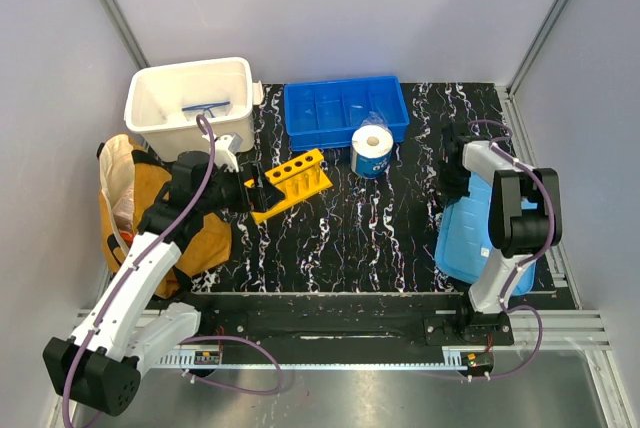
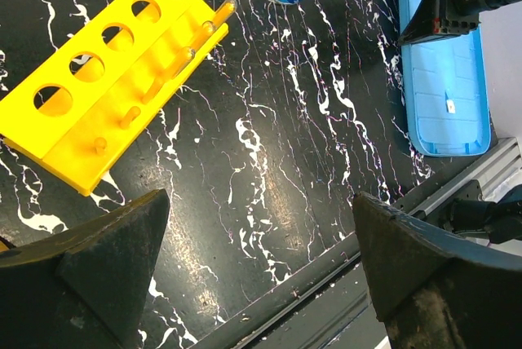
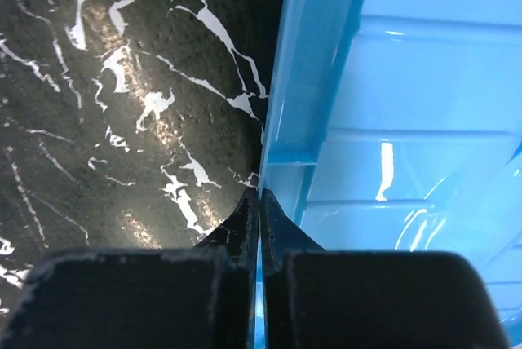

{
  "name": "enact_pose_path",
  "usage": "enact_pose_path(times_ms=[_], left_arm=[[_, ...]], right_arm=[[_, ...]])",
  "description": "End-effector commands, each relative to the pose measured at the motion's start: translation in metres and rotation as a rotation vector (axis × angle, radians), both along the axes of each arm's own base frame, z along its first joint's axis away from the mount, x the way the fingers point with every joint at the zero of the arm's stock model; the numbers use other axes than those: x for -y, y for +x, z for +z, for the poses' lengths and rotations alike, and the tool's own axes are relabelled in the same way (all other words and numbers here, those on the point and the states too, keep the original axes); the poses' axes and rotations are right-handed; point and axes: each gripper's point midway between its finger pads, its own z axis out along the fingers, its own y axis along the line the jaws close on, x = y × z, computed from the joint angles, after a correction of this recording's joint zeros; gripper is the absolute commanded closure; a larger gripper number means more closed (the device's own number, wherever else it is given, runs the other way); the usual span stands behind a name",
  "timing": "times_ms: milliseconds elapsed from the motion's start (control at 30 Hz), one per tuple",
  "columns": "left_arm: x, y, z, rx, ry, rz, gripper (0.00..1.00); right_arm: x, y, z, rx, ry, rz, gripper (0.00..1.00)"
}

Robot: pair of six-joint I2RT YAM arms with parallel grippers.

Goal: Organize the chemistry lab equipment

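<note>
The yellow test-tube rack (image 1: 297, 178) lies tilted on the black marbled table, and its round holes show in the left wrist view (image 2: 106, 47). My left gripper (image 1: 252, 193) is wide open and empty just left of the rack; in the left wrist view it (image 2: 261, 202) hovers over bare table. Blue-rimmed goggles (image 1: 206, 108) lie in the white bin (image 1: 150, 113). My right gripper (image 1: 455, 170) is shut on the rim of the light-blue lid (image 3: 302, 80) partway along its left edge. No dark tubes or separate small yellow piece show.
A blue divided tray (image 1: 345, 113) stands at the back centre, with the blue-wrapped paper roll (image 1: 372, 151) in front of it. The tan-yellow bag (image 1: 150, 213) sits at the left edge under my left arm. The light-blue lid (image 1: 480, 233) lies at the right.
</note>
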Motion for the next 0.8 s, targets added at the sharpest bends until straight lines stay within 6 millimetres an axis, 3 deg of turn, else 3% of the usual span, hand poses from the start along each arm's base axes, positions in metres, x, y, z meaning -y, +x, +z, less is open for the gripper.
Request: enact_pose_path(times_ms=[0, 233, 400, 533, 633, 767], left_arm=[[-0.003, 0.008, 0.013, 0.087, 0.008, 0.020, 0.01], [-0.004, 0.008, 0.012, 0.050, 0.009, 0.040, 0.02], [0.016, -0.001, 0.024, 0.036, -0.057, -0.028, 0.06], [0.043, -0.007, 0.039, 0.090, -0.059, -0.072, 0.05], [0.068, -0.009, 0.062, 0.137, -0.094, -0.127, 0.05], [0.117, -0.017, 0.094, 0.223, -0.126, -0.252, 0.06]], right_arm=[[-0.005, 0.015, 0.045, 0.158, 0.001, 0.017, 1.00], [-0.020, 0.006, 0.107, 0.362, 0.097, -0.008, 1.00], [-0.044, -0.005, 0.166, 0.564, 0.272, -0.046, 1.00], [-0.061, -0.013, 0.211, 0.725, 0.423, -0.105, 1.00], [-0.073, -0.020, 0.239, 0.808, 0.539, -0.136, 1.00], [-0.097, -0.029, 0.273, 0.884, 0.734, -0.128, 1.00]])
